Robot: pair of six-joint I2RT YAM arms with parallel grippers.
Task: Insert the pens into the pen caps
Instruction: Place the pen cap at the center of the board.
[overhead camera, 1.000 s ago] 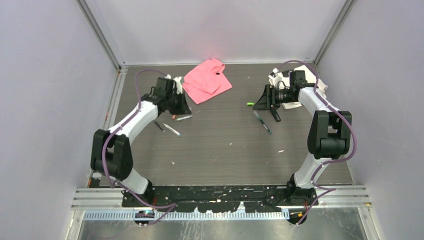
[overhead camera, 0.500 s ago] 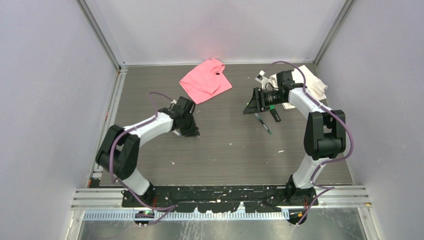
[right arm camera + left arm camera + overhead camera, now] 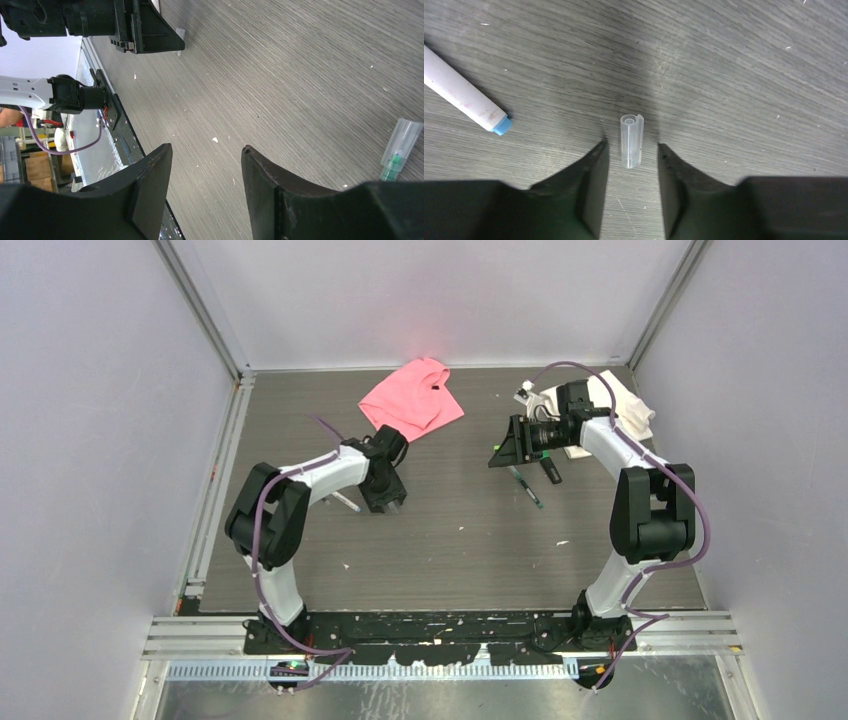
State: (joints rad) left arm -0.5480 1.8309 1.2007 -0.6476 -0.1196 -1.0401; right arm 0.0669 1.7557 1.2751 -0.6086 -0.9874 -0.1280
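Jaws on both sides stand apart and grip nothing. That is clear in the wrist views; the top view is too small to show it.

Top view: the left gripper (image 3: 384, 498) has shifted a little toward the near edge of the worktop (image 3: 450, 560), with the pink cloth (image 3: 410, 400) behind it. The right gripper (image 3: 503, 453) has barely shifted and sits just right of the worktop's middle above two dark pens (image 3: 526, 486).

Left wrist: the left gripper (image 3: 632, 151) has just parted. A clear cap (image 3: 631, 131) lies flat between the fingertips (image 3: 599, 152), touching neither. A white pen (image 3: 461, 92) with a blue tip lies well to the side. Likely the cap has been let go here, so it is on no pen yet.

Right wrist: the right gripper (image 3: 206, 149) is half open over bare worktop. A green-tipped pen end in a clear sleeve (image 3: 399, 147) lies off to the side, untouched.
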